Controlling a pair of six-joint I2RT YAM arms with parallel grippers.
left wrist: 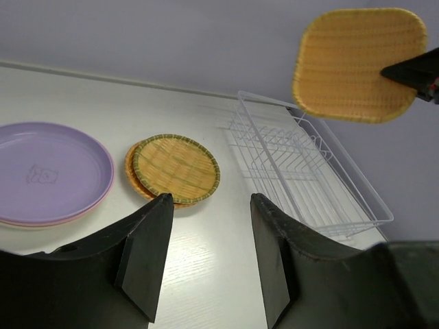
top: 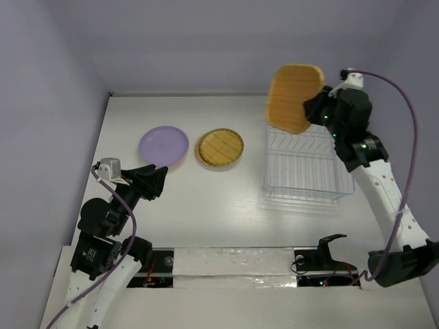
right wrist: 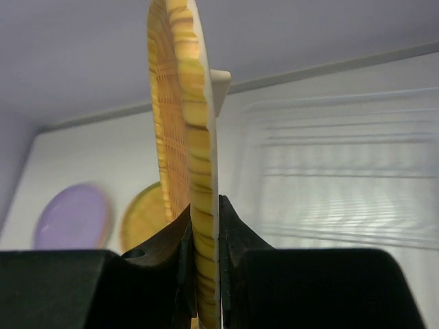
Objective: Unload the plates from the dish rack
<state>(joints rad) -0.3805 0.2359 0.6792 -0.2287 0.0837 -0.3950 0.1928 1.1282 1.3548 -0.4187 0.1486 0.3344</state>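
Observation:
My right gripper (top: 314, 108) is shut on the edge of the squarish orange woven plate (top: 293, 97), holding it upright in the air above the dish rack (top: 302, 168); the wrist view shows the plate (right wrist: 193, 137) edge-on between the fingers (right wrist: 234, 233). The rack's wires hold no plates that I can see. On the table to its left lie stacked orange-brown round plates (top: 219, 147) and a lavender plate (top: 164, 145) on a pink one. My left gripper (left wrist: 209, 199) stands open and empty low over the table, in front of those plates (left wrist: 175, 168).
Purple walls close in the table at the back and both sides. The left arm's base and cable (top: 103, 240) sit at the near left. A foil-taped strip (top: 233, 264) runs along the near edge.

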